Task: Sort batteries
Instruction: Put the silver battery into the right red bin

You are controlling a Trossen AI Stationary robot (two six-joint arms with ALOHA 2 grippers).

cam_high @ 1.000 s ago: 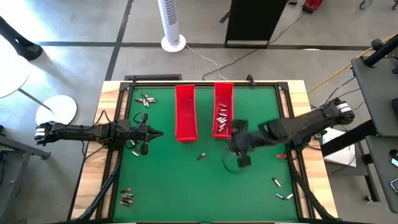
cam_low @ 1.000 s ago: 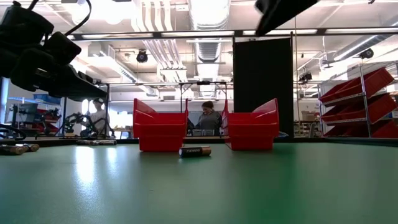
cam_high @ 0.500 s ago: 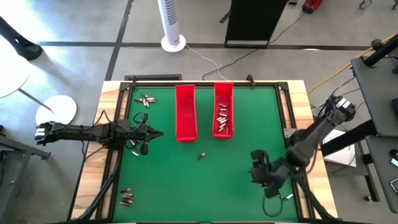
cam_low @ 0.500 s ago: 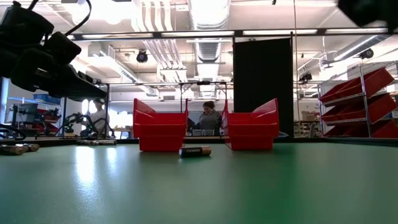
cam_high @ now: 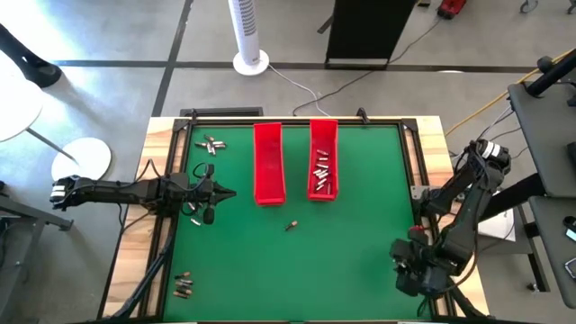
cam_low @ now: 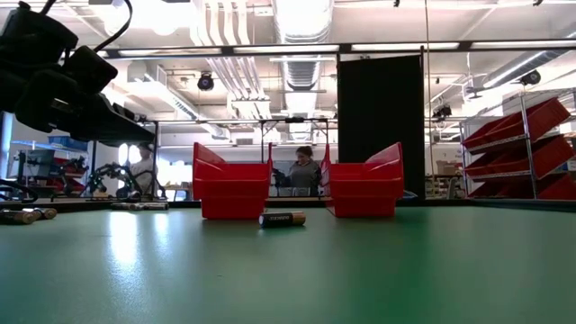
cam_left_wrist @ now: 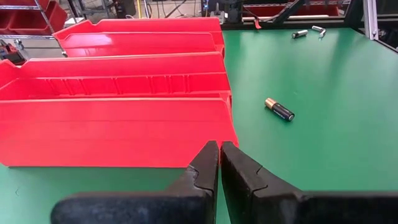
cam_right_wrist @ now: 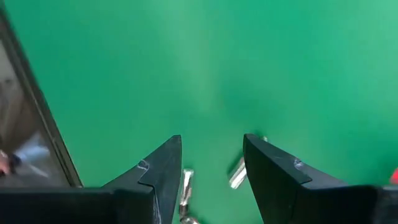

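- High view: the right pincer (cam_high: pixel 416 274) hovers over the worktop's (cam_high: pixel 297 265) near right corner; silvery batteries (cam_high: pixel 321 171) fill the right tray (cam_high: pixel 323 130).
- Right wrist view: it gapes empty above three batteries (cam_right_wrist: pixel 237 174); it should straddle just one.
- Left wrist view: the left pincer (cam_left_wrist: pixel 219 154) waits closed, empty.

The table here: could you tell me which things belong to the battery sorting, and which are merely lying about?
Job:
- loose batteries
- two red trays
- right gripper, open above the batteries near the table's right edge
- left gripper, shut, waiting

Lying about:
- tower fan
- black cabinet
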